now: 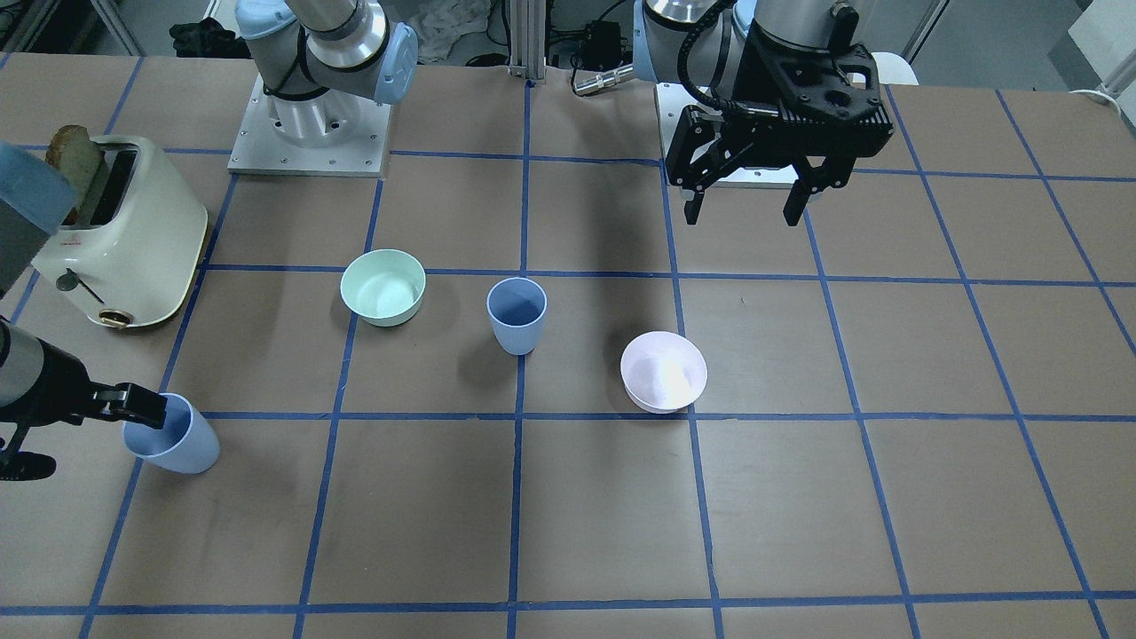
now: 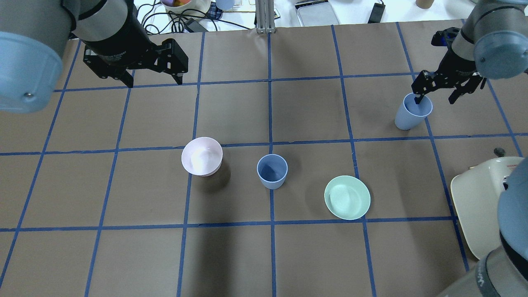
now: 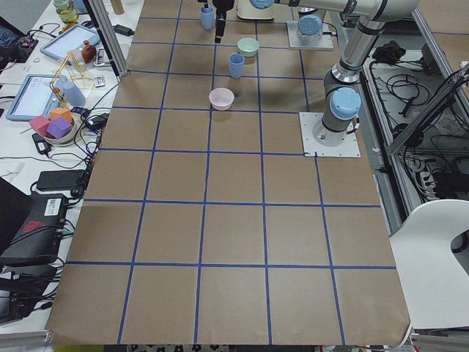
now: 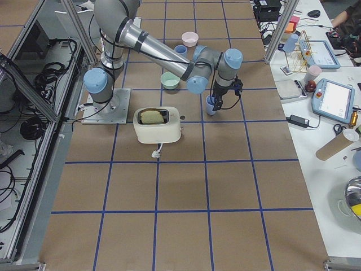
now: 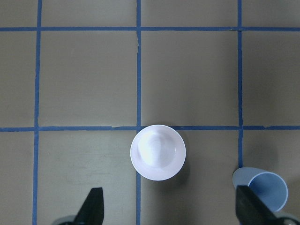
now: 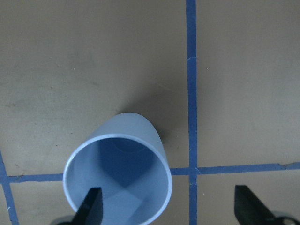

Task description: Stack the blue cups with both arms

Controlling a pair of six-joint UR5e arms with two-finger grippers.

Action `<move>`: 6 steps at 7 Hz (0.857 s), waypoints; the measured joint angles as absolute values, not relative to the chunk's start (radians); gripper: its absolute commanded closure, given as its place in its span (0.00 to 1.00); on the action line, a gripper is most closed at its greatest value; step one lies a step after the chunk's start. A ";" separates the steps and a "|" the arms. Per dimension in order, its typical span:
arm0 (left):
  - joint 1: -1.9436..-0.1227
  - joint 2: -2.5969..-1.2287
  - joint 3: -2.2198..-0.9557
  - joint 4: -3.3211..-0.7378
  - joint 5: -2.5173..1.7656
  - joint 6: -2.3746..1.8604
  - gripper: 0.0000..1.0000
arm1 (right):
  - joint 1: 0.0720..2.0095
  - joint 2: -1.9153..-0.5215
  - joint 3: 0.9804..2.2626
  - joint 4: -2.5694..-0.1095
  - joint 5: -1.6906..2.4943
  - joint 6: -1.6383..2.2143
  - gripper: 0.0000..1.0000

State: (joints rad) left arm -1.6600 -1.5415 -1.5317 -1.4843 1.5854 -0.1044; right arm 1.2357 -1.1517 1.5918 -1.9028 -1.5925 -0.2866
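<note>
Blue cup (image 2: 406, 117) straddled by right fingers (image 2: 455, 97)

It stands mouth-up at 2 o'clock from the other blue cup (image 2: 272, 171), centred on the surface (image 2: 309, 111). Right fingers are apart, one inside the rim, one outside. Left fingers (image 2: 180, 78), spread and empty, hover at 10 o'clock.

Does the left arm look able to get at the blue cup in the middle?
Probably yes. The left arm's fingers hang open above the table; the middle cup stands upright, touching neither the green bowl nor the pink bowl, so coming down from above looks unobstructed.
</note>
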 measured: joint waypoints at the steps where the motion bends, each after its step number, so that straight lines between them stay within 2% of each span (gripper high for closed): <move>1: -1.659 -1.544 -1.519 -1.516 1.586 -0.104 0.00 | 1.235 -1.135 1.592 -1.906 -1.591 -0.285 0.70; 2: -1.659 -1.544 -1.515 -1.528 1.587 -0.104 0.00 | 1.235 -1.126 1.592 -1.909 -1.590 -0.283 0.90; 3: -1.659 -1.544 -1.515 -1.531 1.588 -0.103 0.00 | 1.235 -1.120 1.593 -1.909 -1.589 -0.281 1.00; 6: -1.658 -1.543 -1.516 -1.531 1.591 -0.103 0.00 | 1.235 -1.124 1.585 -1.902 -1.583 -0.274 1.00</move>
State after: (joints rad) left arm -1.6584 -1.5433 -1.5155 -1.5314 1.5907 -0.1028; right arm 1.2350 -1.1237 1.5846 -1.9024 -1.5833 -0.2744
